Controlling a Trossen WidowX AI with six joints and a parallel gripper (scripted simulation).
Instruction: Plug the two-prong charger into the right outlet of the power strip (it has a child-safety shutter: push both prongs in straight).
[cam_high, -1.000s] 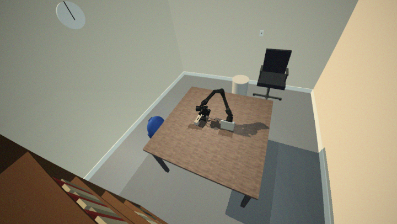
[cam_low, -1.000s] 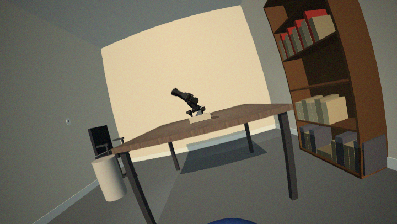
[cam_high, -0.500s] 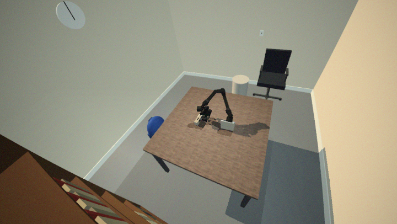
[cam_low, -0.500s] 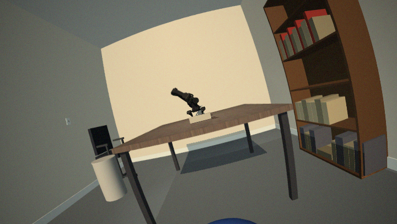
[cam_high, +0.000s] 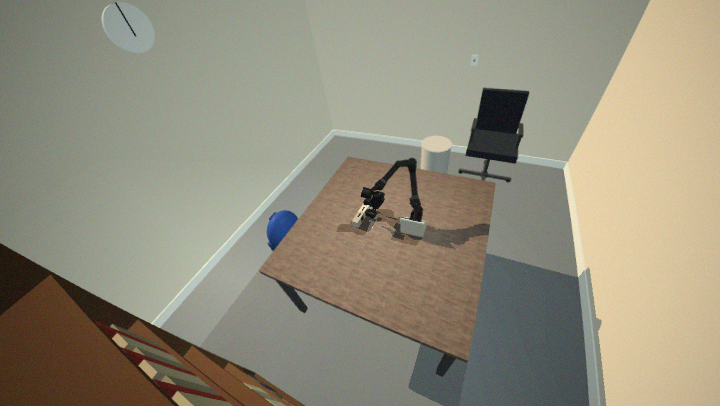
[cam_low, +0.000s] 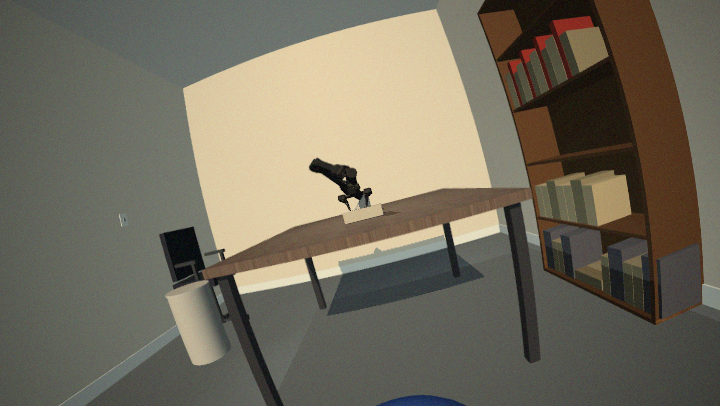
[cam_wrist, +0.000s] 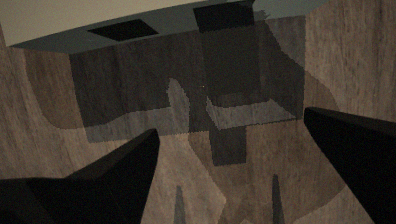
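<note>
The cream power strip lies on the table, with dark recesses on its face. It crosses the top of the wrist view, partly cut off. My gripper is open and empty beside the strip, its fingers wide apart over the tabletop. A dark patch lies at the strip's right part in the wrist view. I cannot tell whether it is the charger or a shaded outlet. The charger and its prongs are not clearly visible in any view.
The wooden table bears the arm. A white upright panel stands by the arm's base. Dark shadows of the strip and arm cross the wood below the strip in the wrist view. A bookshelf and an office chair stand off the table.
</note>
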